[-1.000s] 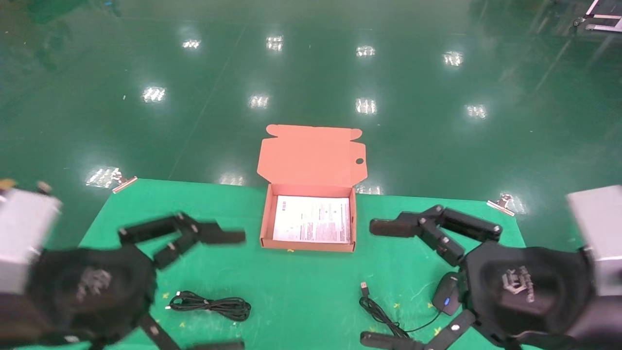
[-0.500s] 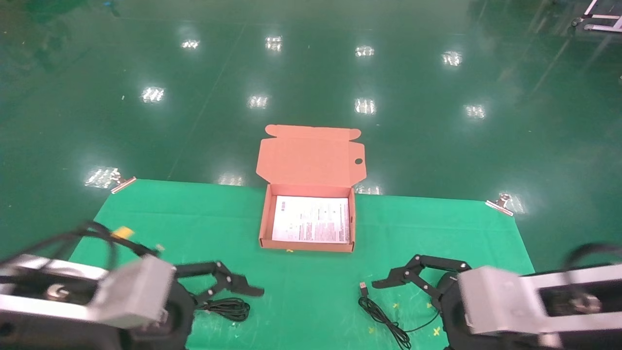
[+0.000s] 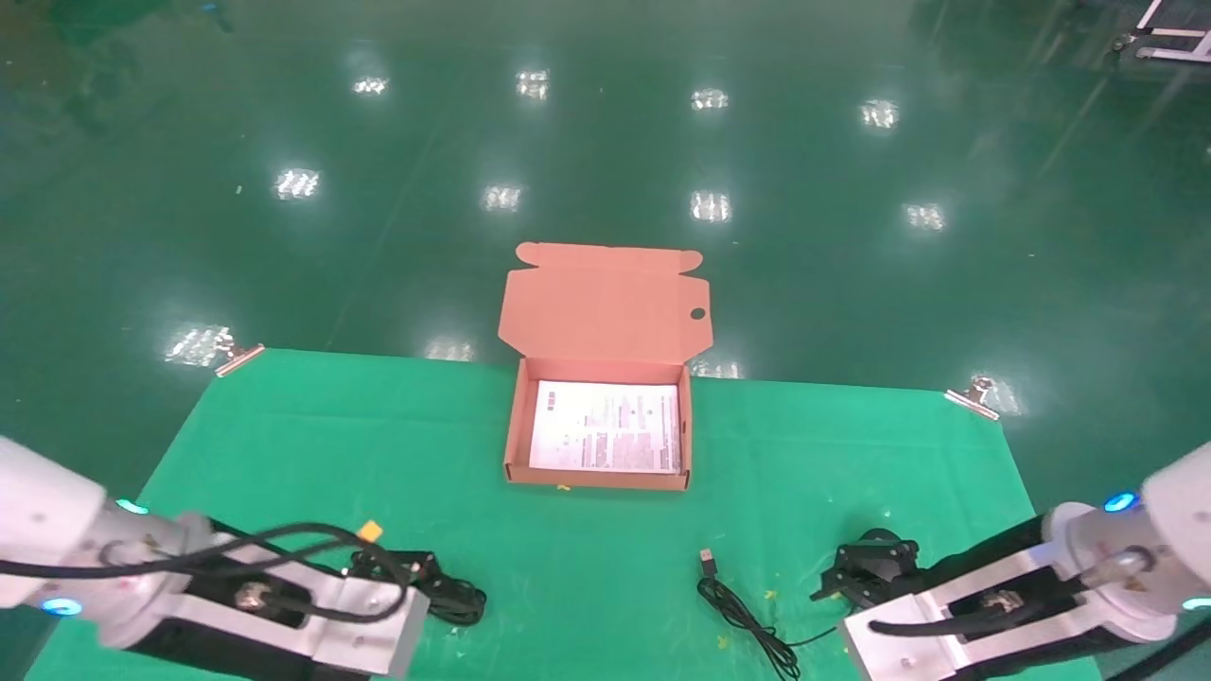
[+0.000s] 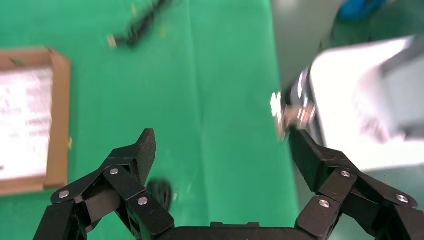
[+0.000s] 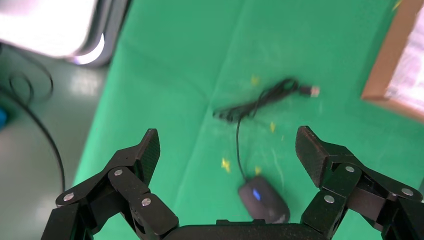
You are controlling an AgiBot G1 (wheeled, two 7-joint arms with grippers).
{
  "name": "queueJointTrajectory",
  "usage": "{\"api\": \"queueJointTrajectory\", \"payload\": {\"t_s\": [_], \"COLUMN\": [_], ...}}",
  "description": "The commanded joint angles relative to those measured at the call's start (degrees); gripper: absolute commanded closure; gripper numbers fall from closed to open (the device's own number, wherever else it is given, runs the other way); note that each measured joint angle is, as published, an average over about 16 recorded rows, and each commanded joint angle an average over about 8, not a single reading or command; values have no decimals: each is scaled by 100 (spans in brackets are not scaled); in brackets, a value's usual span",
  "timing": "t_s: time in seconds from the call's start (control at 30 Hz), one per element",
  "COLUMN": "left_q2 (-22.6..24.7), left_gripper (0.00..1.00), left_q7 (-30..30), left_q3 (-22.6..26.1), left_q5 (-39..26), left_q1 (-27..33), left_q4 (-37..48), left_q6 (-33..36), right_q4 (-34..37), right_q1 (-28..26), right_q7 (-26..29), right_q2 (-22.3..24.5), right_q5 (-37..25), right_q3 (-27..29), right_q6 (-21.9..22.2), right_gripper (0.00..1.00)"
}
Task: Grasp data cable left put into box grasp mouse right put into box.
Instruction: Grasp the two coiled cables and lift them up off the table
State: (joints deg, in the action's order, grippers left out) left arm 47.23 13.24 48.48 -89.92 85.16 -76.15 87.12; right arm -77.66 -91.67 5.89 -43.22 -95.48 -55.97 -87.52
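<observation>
The orange-brown box (image 3: pixel 514 430) lies open at the middle of the green mat, lid (image 3: pixel 605 303) folded back, a white printed sheet inside. The coiled black data cable (image 3: pixel 462 600) lies at front left. My left gripper (image 3: pixel 416 569) is well above its near end; the left wrist view shows this gripper (image 4: pixel 223 150) open and empty, with a dark blur of cable (image 4: pixel 161 192) by one finger. The mouse (image 5: pixel 263 199) lies well below the open jaws of my right gripper (image 5: pixel 227 150), untouched. In the head view the right gripper (image 3: pixel 866 567) hides it.
The mouse's cord (image 3: pixel 747 619) runs left to a USB plug (image 3: pixel 708 561) on the mat between the arms; it also shows in the right wrist view (image 5: pixel 260 102). Metal clips (image 3: pixel 974 395) hold the mat's far corners. Shiny green floor lies beyond.
Both arms have swung down from a raised pose. The left gripper dropped toward the data cable, and the right gripper dropped over the mouse. Box, cable and mouse have not moved.
</observation>
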Motion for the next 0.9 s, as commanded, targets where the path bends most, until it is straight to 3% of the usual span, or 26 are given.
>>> {"api": "queueJointTrajectory", "payload": {"t_s": [0.03, 0.27, 0.47, 0.9], "left_q2": [106, 471, 712, 1310], "left_gripper": [0, 0, 0, 0], "left_q7": [-33, 363, 580, 638], "left_q3": [200, 577, 708, 527], "left_q5": [-443, -1571, -2094, -1925], "left_q1": [67, -46, -220, -196], "left_q4": [-37, 48, 358, 2540], "left_q6": [-65, -517, -928, -1486], "right_q4": [-4, 11, 38, 232], "right_q1": [-57, 314, 669, 1080], "right_q7": [52, 474, 963, 2071], "right_q2": [-104, -408, -585, -983], "right_q5": [-256, -1167, -1746, -2395], "right_q3": [-222, -568, -689, -647], "right_q6": [49, 643, 1153, 1919], "right_gripper": [0, 0, 0, 0]}}
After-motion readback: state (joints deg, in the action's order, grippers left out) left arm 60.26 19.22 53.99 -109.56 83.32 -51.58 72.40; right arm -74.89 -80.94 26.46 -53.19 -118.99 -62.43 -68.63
